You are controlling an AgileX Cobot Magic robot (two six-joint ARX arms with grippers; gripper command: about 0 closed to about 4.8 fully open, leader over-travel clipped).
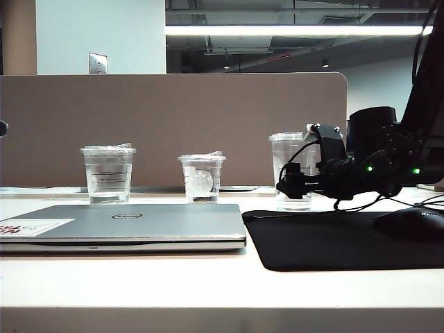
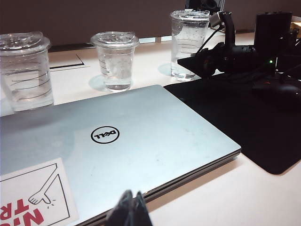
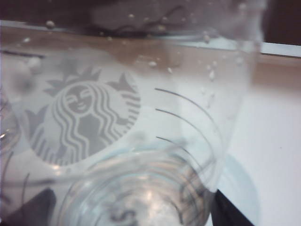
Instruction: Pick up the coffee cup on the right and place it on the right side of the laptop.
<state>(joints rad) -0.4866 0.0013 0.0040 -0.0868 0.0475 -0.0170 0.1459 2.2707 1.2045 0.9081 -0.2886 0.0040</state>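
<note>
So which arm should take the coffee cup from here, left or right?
Right. The right gripper is already at the coffee cup, jaws open, and the cup fills its wrist view. The left gripper sits shut over the laptop, far from that cup.

cool, even office light. a bright ceiling strip (image 1: 291, 30) glares in the exterior view. the right arm (image 1: 374, 163) reads as near silhouette, green lights showing. soft sheen on the laptop (image 2: 117, 146) lid. right wrist view is blurred, the coffee cup (image 3: 141, 117) too close for focus, droplets hazy.
</note>
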